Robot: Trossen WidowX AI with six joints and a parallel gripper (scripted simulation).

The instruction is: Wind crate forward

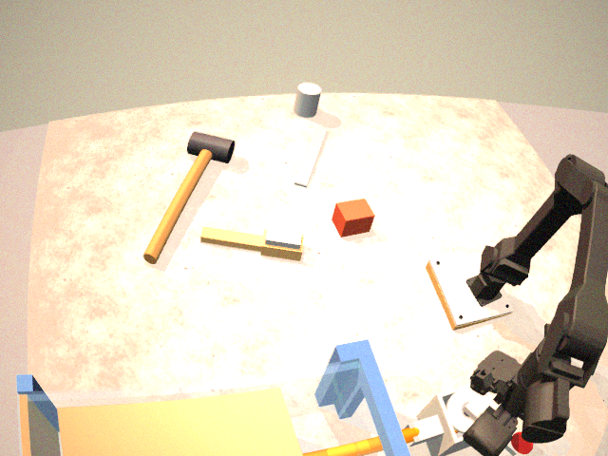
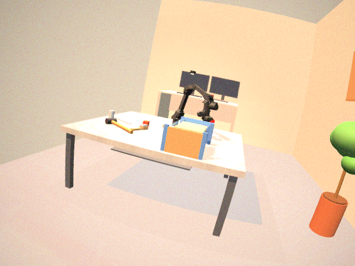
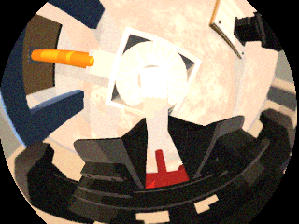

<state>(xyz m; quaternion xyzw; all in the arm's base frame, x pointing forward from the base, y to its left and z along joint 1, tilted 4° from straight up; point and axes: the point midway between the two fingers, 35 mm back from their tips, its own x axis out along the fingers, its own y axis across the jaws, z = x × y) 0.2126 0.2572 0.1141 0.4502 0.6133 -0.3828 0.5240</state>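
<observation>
The crate (image 1: 171, 424) (image 3: 43, 77) sits in the guard cubby, its top looking level. A gap shows between its front and the blue frame (image 1: 382, 400) (image 3: 56, 109) at the mouth. An orange strap (image 1: 349, 447) (image 3: 63, 57) runs from the crate to the white winch (image 1: 442, 424) (image 3: 121, 58). My gripper (image 3: 155, 119) is shut on the white arm of the winch handle (image 3: 157, 112), beside the winch drum. The handle's far end lies over the hub; its key and hole are hidden. Its red knob (image 1: 522, 443) (image 3: 167, 178) shows near the fingers.
A mallet (image 1: 179, 206), a yellow-handled tool (image 1: 233, 237), a flat white bar (image 1: 313, 159), a red block (image 1: 354, 218) and a grey cylinder (image 1: 307, 102) lie or stand away from the winch. The arm's base plate (image 1: 454, 299) is nearby.
</observation>
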